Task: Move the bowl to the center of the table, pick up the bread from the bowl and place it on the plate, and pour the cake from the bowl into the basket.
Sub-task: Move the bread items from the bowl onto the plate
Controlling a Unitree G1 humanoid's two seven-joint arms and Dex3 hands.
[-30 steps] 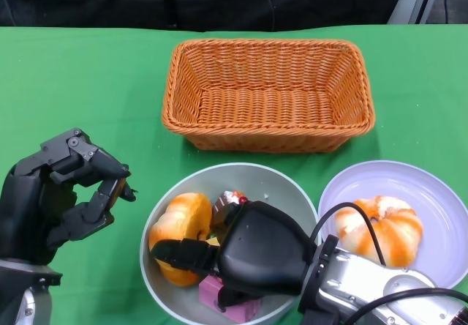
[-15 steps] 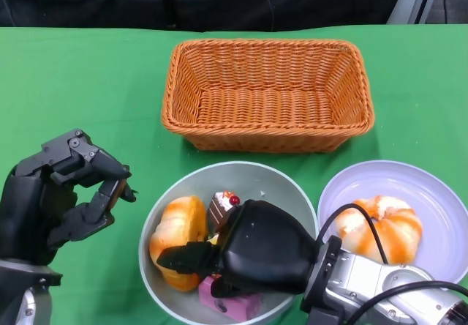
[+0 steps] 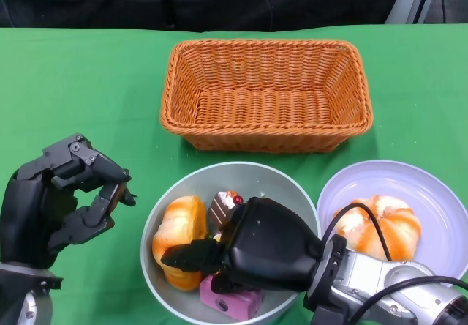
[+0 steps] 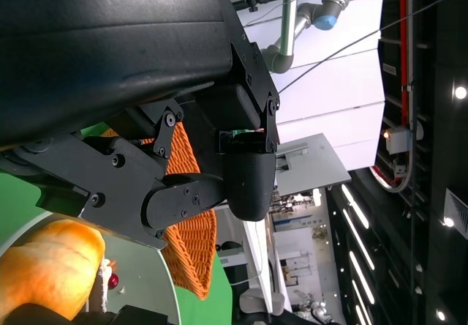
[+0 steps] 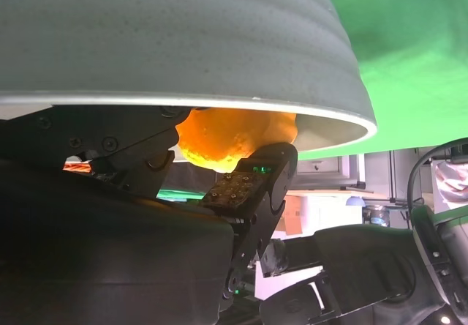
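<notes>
My right hand [image 3: 241,255] closes around the bread [image 3: 178,236] in the bowl [image 3: 281,186]; a shallow hold could drop it. My left hand [image 3: 55,200] is curled, empty.

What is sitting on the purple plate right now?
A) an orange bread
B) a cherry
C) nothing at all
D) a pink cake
A: in the head view an orange bread lies on the purple plate, while the pink cake is in the grey bowl with the other bread.
</notes>
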